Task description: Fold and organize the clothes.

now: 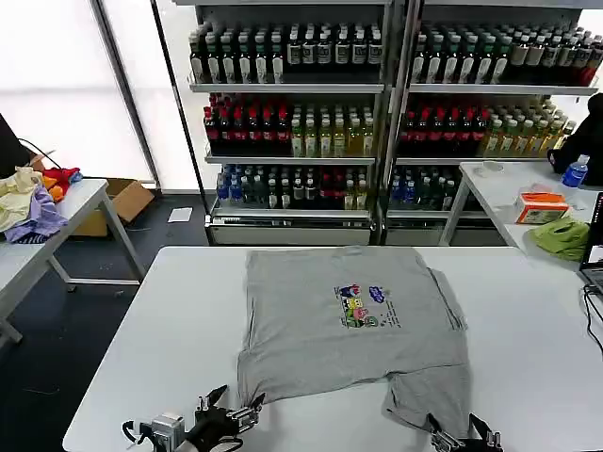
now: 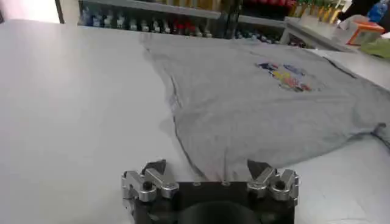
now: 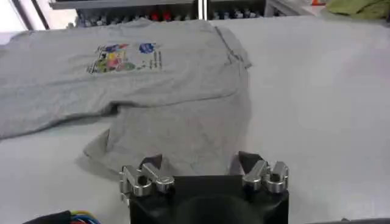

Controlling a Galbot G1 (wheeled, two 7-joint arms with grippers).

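Note:
One light grey shirt lies spread on the white table, its small multicoloured chest print facing up. A flap of the shirt reaches toward the table's near edge on the right. My left gripper is open at the shirt's near left corner; in the left wrist view the gripper has the hem of the shirt just ahead of its spread fingers. My right gripper is open at the flap's near edge, and the right wrist view has the gripper with the shirt's cloth between its fingertips.
A side table at the left holds a heap of yellow, purple and red garments. The right-hand table carries a lime-green cloth, an orange box and a blue bottle. Shelves of bottles stand behind.

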